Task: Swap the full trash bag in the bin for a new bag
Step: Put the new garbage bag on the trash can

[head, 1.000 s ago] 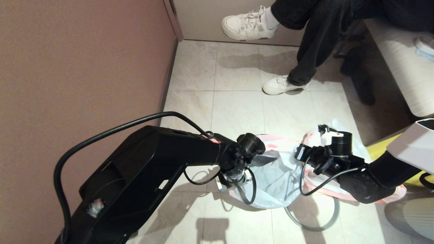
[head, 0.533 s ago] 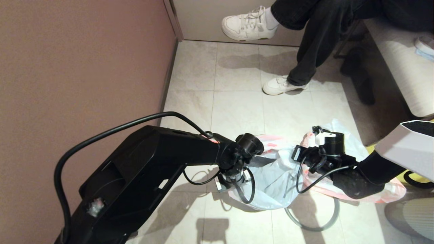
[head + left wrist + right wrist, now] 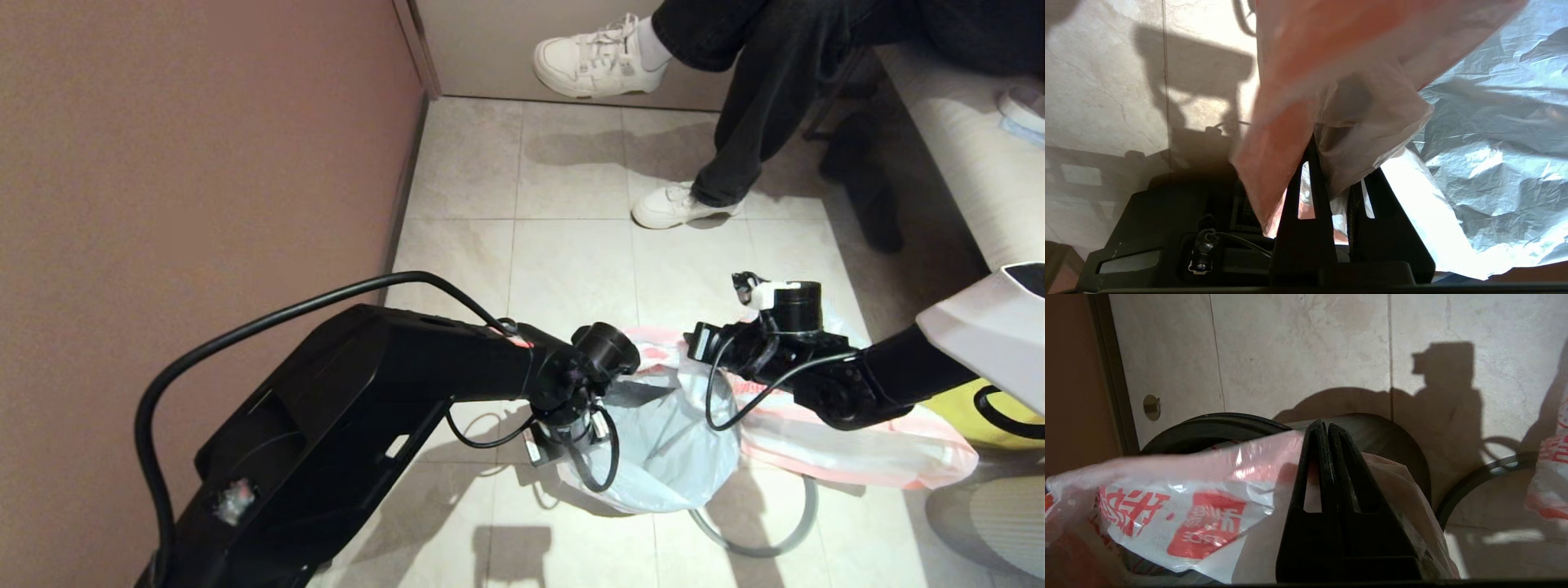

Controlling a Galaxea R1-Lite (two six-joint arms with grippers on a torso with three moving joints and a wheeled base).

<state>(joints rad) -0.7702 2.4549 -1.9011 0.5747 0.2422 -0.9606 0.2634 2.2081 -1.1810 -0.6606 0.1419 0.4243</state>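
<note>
Over the black bin (image 3: 1208,426) on the floor, both claws pinched tight on the thin new bag (image 3: 669,445): left gripper (image 3: 1331,151) and right gripper (image 3: 1323,430) on opposite sides.

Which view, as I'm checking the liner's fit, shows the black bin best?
The right wrist view: the bin shows its black rim and wall behind the new bag. In the head view the bag covers it; the left wrist view shows none of it.

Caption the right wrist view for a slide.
Right gripper, shut on the new bag, holds its printed hem over the black bin; the grey ring lies on the floor tiles.
</note>
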